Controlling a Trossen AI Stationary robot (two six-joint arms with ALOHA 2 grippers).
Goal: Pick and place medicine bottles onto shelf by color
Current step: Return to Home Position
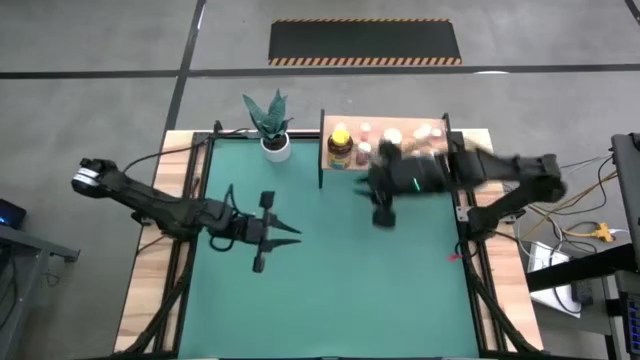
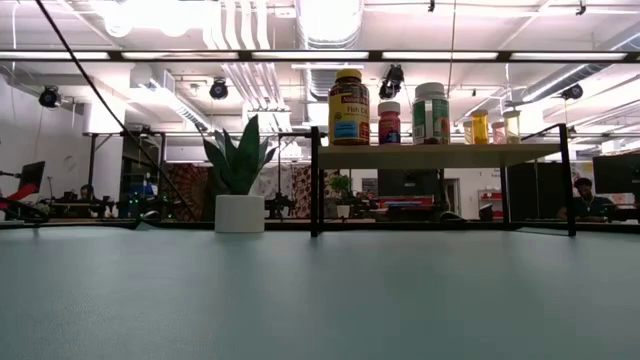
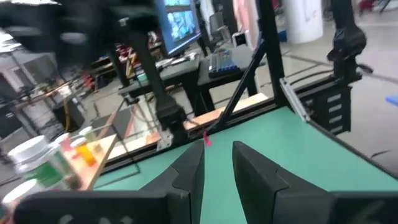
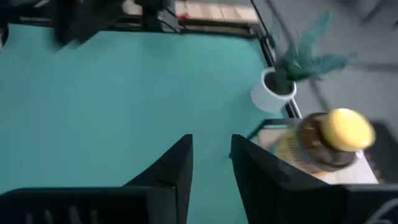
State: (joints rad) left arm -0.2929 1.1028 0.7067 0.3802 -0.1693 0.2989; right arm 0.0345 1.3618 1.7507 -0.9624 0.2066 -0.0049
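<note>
The shelf (image 2: 440, 155) stands at the table's far edge, right of centre, with several medicine bottles standing on its board. Among them are an amber bottle with a yellow cap (image 1: 340, 145) (image 4: 329, 140), a pink one (image 2: 389, 122), a greenish-clear one (image 2: 431, 113) and orange ones (image 2: 481, 127). My right gripper (image 4: 211, 155) hovers, blurred, over the mat just in front of the shelf (image 1: 383, 212), mostly shut and empty. My left gripper (image 1: 290, 235) (image 3: 217, 165) hangs over the mat's left half, pointing toward the right, with a narrow gap between its fingers and nothing in it.
A white pot with a green plant (image 1: 270, 125) stands at the far edge, left of the shelf. My right arm (image 1: 500, 170) reaches across the shelf's right part from the right. The green mat (image 1: 330, 300) is bare toward the near edge.
</note>
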